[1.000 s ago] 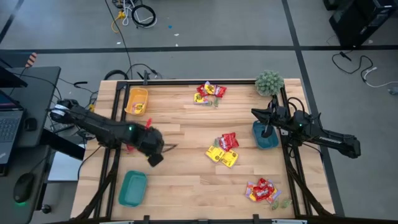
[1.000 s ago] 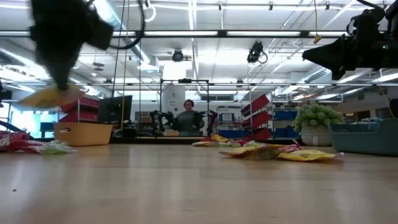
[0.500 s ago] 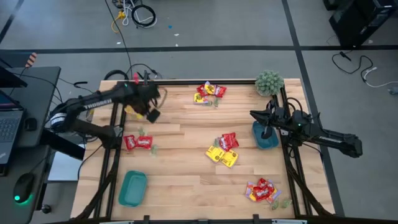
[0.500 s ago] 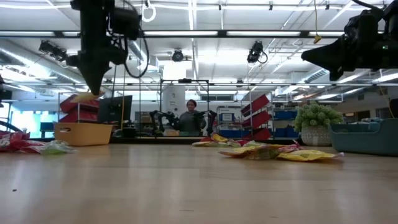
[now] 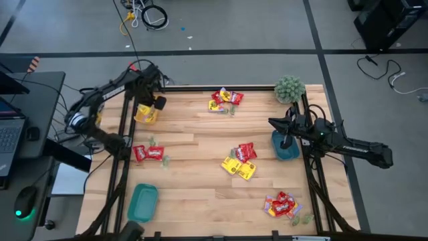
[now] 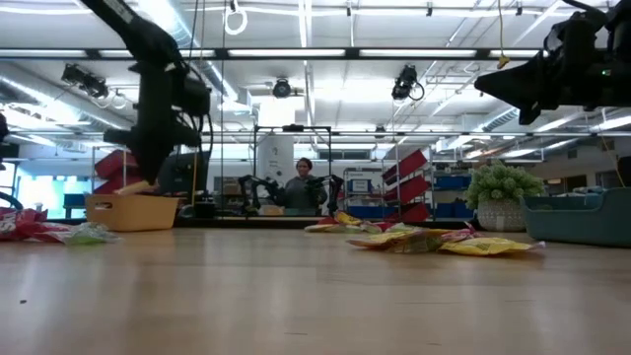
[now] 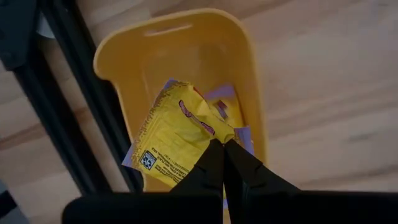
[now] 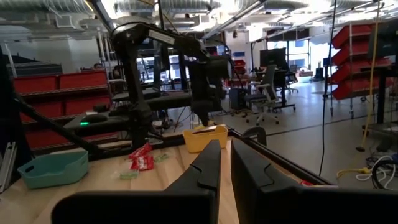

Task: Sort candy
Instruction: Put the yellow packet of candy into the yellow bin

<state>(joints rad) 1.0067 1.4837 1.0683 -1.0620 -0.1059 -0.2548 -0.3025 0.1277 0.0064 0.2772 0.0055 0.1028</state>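
The left end effector point(image 5: 159, 103) has swung from the middle of the surface point(image 5: 200, 194) to the far left corner and now hangs over the yellow tray point(image 5: 146, 113), its fingers pinched on a yellow packet point(image 7: 174, 134) right above the tray's hollow. That packet looks ready to drop in, which would finish one sort. Other candy lies loose: a red pair point(image 5: 148, 153) near the left edge, a far cluster point(image 5: 224, 100), a middle pile point(image 5: 240, 161) and a near-right heap point(image 5: 281, 205). The right end effector point(image 5: 286, 142) has not moved, fingers nearly closed and empty over the blue tray point(image 5: 276, 143).
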